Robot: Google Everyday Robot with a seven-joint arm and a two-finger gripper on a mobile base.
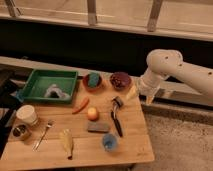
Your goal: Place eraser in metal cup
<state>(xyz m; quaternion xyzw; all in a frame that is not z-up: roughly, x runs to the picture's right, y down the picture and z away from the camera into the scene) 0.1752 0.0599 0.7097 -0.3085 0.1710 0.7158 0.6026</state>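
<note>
**Claw Hung Wide Off the Table's Right Edge, Eraser Lay Well Apart**

The gripper (148,95) hung at the end of the white arm (175,67), beyond the far right corner of the wooden table (132,131) and above its level. Its jaws stood wide apart, and nothing could be seen between them.

The eraser (98,127), a small flat grey block, lay on the tabletop near the middle, toward the front. It sat well apart from the claw, down and to the left of it in the camera view, and nothing touched it. Just behind it lay a round orange-yellow fruit (93,114), and a long black-handled tool (117,119) lay beside it on the right, between the eraser and the claw's side of the table. A small blue cup (110,142) stood just in front of the eraser, to its right.

The metal cup (21,132) stood upright at the table's left edge, on the side opposite the claw, with a taller cream-white cup (27,115) just behind it. A fork (44,134) and a pale yellow item (66,141) lay between the metal cup and the eraser.

Farther back lay a carrot (81,105), a green tray (37,86) and two bowls, one reddish-orange (92,82) and one dark red (120,80).
</note>
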